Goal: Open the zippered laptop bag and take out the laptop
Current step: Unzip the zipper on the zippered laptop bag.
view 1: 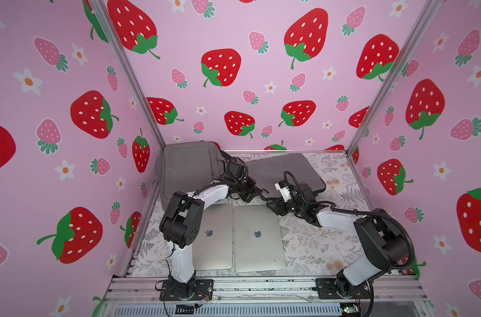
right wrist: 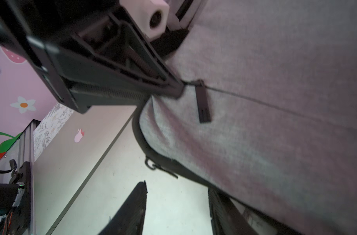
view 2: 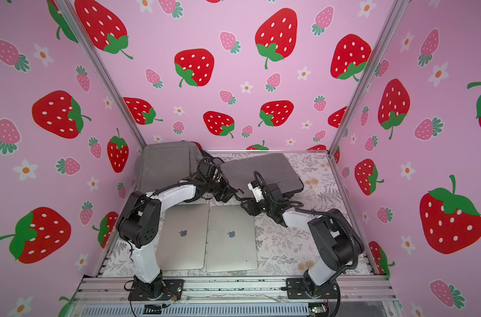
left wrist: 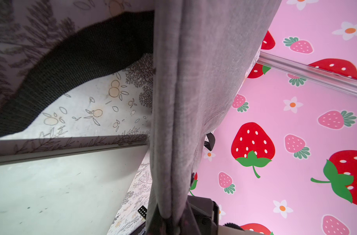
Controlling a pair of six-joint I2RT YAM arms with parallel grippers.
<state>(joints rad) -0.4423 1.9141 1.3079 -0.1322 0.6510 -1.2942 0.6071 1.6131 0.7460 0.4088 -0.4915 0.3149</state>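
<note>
Apple logo (view 1: 208, 233) on silver laptop (view 1: 218, 255); second Apple logo (view 1: 257, 234) on neighbouring laptop (view 1: 261, 255).

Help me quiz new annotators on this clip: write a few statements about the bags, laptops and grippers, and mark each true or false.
1. Two closed silver laptops lie side by side on the table. True.
2. The left gripper is open and empty. False: it is shut on an edge of the gray laptop bag.
3. The right gripper has its jaws apart with nothing between them. True.
4. The gray backpack lies at the table's front edge. False: the backpack sits in the far left corner.
5. A laptop sticks out of the laptop bag. False: none shows from it in the top views.
</note>
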